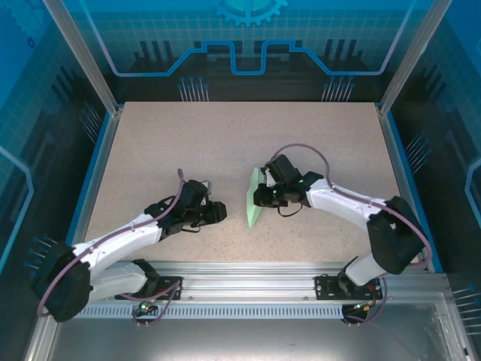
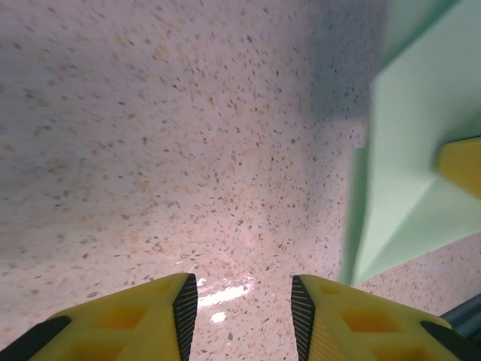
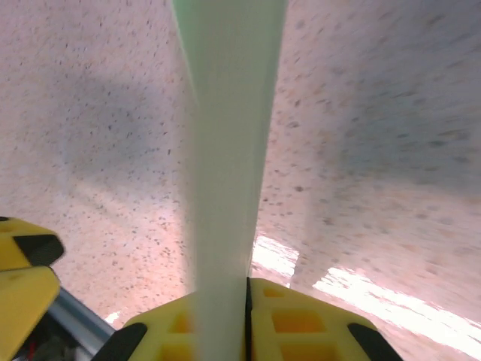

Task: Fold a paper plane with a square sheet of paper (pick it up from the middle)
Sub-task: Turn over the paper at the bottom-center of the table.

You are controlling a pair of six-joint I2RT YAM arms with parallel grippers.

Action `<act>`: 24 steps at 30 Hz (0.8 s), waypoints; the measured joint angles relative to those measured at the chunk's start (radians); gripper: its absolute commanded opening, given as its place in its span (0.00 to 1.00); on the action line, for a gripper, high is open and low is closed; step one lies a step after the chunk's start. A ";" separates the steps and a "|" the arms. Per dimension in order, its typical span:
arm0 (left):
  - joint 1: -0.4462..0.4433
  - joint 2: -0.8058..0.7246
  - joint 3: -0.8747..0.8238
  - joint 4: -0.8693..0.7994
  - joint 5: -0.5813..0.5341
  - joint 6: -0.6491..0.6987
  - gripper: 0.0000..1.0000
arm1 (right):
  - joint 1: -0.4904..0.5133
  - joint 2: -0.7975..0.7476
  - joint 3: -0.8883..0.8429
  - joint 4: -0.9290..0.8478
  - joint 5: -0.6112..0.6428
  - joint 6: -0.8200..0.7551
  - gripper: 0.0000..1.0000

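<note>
The paper plane stands on edge, long axis near-to-far, tapering nearward — pinched in the shut jaws of the right gripper; the left gripper is part-open, empty.

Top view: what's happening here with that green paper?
The right gripper is shut on the folded paper plane, holding it on edge near the middle of the table. The left gripper sits just to the plane's left, jaws apart with nothing between them.

Right fingers tight together, left fingers apart
</note>
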 measured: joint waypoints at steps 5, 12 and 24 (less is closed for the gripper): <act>0.011 -0.095 -0.053 -0.027 -0.058 -0.007 0.44 | 0.016 -0.091 0.110 -0.294 0.233 -0.040 0.11; 0.027 -0.128 -0.071 -0.041 -0.100 -0.019 0.47 | 0.082 -0.107 0.275 -0.688 0.568 -0.016 0.10; 0.036 -0.231 -0.091 -0.084 -0.159 -0.032 0.48 | 0.284 0.331 0.514 -0.988 0.783 0.095 0.10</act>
